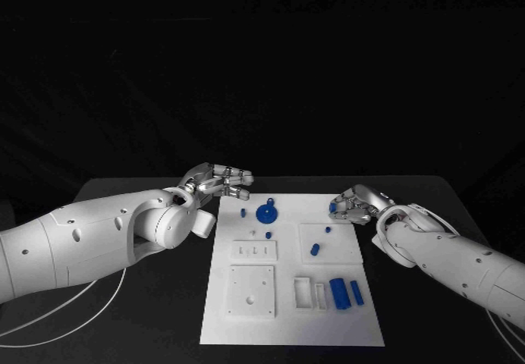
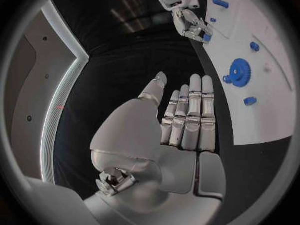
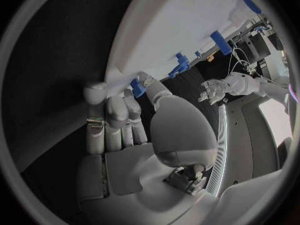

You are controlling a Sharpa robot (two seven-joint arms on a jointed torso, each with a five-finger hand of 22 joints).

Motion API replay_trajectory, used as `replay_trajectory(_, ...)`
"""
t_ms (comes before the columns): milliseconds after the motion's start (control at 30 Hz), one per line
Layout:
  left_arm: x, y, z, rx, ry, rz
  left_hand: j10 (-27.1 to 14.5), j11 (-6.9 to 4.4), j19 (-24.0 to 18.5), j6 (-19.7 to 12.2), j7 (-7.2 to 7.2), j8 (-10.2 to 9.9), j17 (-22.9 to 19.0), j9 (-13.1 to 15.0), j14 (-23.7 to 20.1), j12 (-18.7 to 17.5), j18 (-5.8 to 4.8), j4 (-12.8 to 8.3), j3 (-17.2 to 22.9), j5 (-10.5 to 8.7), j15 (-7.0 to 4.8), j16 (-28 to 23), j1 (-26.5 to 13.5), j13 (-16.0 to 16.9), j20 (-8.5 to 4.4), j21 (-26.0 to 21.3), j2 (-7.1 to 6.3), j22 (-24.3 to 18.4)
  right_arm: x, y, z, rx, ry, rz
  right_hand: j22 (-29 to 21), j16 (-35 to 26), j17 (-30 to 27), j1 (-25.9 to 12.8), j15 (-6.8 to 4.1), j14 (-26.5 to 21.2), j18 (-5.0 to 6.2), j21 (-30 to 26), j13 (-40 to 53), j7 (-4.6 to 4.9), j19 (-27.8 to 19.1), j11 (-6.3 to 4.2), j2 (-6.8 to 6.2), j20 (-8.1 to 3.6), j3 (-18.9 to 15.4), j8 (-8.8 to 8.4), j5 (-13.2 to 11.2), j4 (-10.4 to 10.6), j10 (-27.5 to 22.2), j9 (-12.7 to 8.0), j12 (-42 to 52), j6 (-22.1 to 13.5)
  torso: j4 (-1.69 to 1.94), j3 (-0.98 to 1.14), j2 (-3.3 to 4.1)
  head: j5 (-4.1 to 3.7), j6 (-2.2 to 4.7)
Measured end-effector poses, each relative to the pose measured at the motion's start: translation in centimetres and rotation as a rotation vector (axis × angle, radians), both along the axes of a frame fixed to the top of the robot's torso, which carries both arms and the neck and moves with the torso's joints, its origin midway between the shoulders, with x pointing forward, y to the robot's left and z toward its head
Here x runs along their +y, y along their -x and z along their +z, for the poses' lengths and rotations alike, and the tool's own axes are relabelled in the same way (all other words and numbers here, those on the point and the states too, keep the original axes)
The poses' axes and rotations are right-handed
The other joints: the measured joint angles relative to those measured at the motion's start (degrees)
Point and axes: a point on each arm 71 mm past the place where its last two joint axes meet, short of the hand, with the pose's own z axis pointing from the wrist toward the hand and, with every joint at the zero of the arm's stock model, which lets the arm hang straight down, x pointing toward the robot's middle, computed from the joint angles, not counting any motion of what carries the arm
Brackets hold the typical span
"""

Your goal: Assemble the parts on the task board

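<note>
White task board [image 1: 287, 322] flat between both robot hands; blue gear part [image 1: 266, 213] nearer left robot hand [image 1: 217, 180], small blue peg [image 1: 332, 206] pinched in right robot hand [image 1: 356, 203].

matt white task board [image 1: 293, 318], glossy blue parts [image 1: 266, 213]

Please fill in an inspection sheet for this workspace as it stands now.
Surface: black table, bare round the board.
Job's things: white board; blue gear near its far edge; small peg mid-board; two blue bars on its right side.
Clutter: nothing seen.
Hands: left hand open beside the board's far left corner; right hand pinches a blue part over the far right edge.
Cables: white cable under the left arm.
Surroundings: dark.
</note>
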Motion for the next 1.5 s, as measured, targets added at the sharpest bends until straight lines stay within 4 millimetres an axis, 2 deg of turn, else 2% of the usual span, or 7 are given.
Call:
replay_trajectory(200, 0.0, 0.0, 0.0, 0.001, 0.0, -0.001, 0.0, 0.0, 0.0, 0.0, 0.0, 0.0, 0.0, 0.0, 0.0, 0.0, 0.0, 0.0, 0.0, 0.0, 0.0, 0.0, 0.0, 0.0, 0.0, 0.0, 0.0, 0.0, 0.1, 0.0, 0.0, -0.005, -0.002, 0.002, 0.0, 0.0, 0.13, 0.51, -0.38, 0.13, 0.0, 0.35, 0.08, -1.55, 0.14, -0.84, 1.25, -0.14, 2.58, -0.13, -5.19, -0.7, 0.32, 0.5, 0.07, 5.74, 0.01, 0.03, -0.01, 0.01, -0.06)
replay_trajectory(333, 0.0, 0.0, 0.0, 0.001, 0.0, -0.001, 0.0, 0.0, 0.0, 0.0, 0.0, 0.0, 0.0, 0.0, 0.0, 0.0, 0.0, 0.0, 0.0, 0.0, 0.0, 0.0, 0.0, 0.0, 0.0, 0.0, 0.0, -0.08, 0.1, 0.0, 0.0, -0.009, -0.003, 0.003, 0.0, 0.0, 0.22, 0.73, -0.58, 0.14, 0.0, 0.58, 0.2, -1.34, 0.0, -1.1, 1.79, -0.42, 3.18, -0.3, -7.85, -1.0, 0.47, 0.93, 0.07, 6.7, 0.02, 0.03, -0.01, 0.02, -0.12)
replay_trajectory(933, 0.2, -0.1, -0.1, 0.004, -0.015, -0.004, 2.84, -0.92, 0.38, 1.37, -0.47, 0.0, 0.29, 0.11, 0.67, 0.0, 0.0, 0.63, 0.16, -0.08, -0.57, 0.87, -0.71, 0.01, -0.37, 0.71, 0.21, -0.01, 0.7, 0.2, 1.1, -0.041, -0.012, 0.006, 0.0, 0.0, 0.59, 0.72, -0.7, 0.27, 0.01, 0.89, 0.77, -1.32, 0.0, -1.4, 2.25, -0.82, 3.0, -0.1, -7.76, -0.84, 0.79, 0.93, 0.06, 6.86, -0.11, 0.07, -0.13, 0.07, 0.01)
replay_trajectory(1133, 0.0, -0.7, 0.4, 0.003, -0.063, -0.032, 12.82, -4.59, 4.95, 5.62, -2.54, 0.0, 5.33, 0.38, 7.06, 1.13, 0.0, 1.95, -0.84, -0.57, -4.32, 9.99, -2.24, 0.38, -4.02, 5.87, -0.11, 2.77, 1.8, -0.2, 4.3, -0.082, -0.011, 0.032, 0.0, 0.0, 0.72, 0.72, -0.87, 0.44, 0.01, 0.9, 0.87, -1.32, 0.0, -1.39, 2.24, -0.82, 2.99, -0.12, -7.3, -0.85, 0.79, 0.93, 0.06, 6.87, -0.49, 0.05, -0.56, 0.18, 0.32)
replay_trajectory(1267, -0.4, -1.3, 1.1, 0.006, -0.114, -0.07, 18.38, -7.1, 8.26, 8.91, -4.16, 0.21, 12.84, 1.11, 9.64, 4.98, -0.9, 3.5, -2.39, -0.77, -7.0, 22.13, -4.22, 1.9, -6.8, 12.45, -0.56, 6.78, 2.8, -0.1, 5.9, -0.093, -0.004, 0.058, 0.0, 0.23, 0.87, 0.73, -0.87, 0.44, 0.01, 1.12, 1.02, -1.32, 0.0, -1.39, 2.23, -0.82, 2.99, -0.13, -7.26, -0.85, 0.79, 0.93, 0.06, 6.86, -0.74, 0.01, -1.02, 0.43, 0.36)
replay_trajectory(1367, -1.0, -1.8, 1.5, 0.014, -0.167, -0.113, 18.93, -8.74, 7.04, 12.01, -5.64, 0.21, 22.87, 3.69, 5.89, 14.45, -1.78, 4.81, -3.81, -0.24, -8.89, 38.26, -5.55, 8.14, -9.13, 22.06, -1.78, 13.57, 3.9, 0.1, 7.1, -0.1, 0.003, 0.082, 0.0, 0.23, 0.87, 0.73, -0.87, 0.44, 0.01, 1.12, 1.02, -1.32, 0.0, -1.39, 2.23, -0.82, 2.98, -0.15, -7.26, -0.86, 0.79, 0.93, 0.06, 6.86, -0.91, -0.01, -1.52, 0.73, 0.36)
replay_trajectory(1500, -2.0, -2.5, 1.9, 0.026, -0.236, -0.157, 17.18, -9.96, 4.66, 13.36, -6.61, 0.21, 28.48, 10.37, 4.25, 26.35, -1.78, 6.69, -2.87, 1.44, -9.83, 48.73, -7.03, 18.44, -10.07, 30.86, -2.87, 20.79, 5.2, 0.3, 8.1, -0.098, 0.013, 0.109, 0.0, 0.23, 1.02, 0.73, -0.87, 0.44, 0.01, 1.12, 1.1, -1.32, 0.0, -1.38, 2.22, -0.82, 3.23, -0.35, -7.27, -0.61, 0.79, 0.94, 0.06, 6.87, -1.1, -0.03, -2.21, 1.2, 0.27)
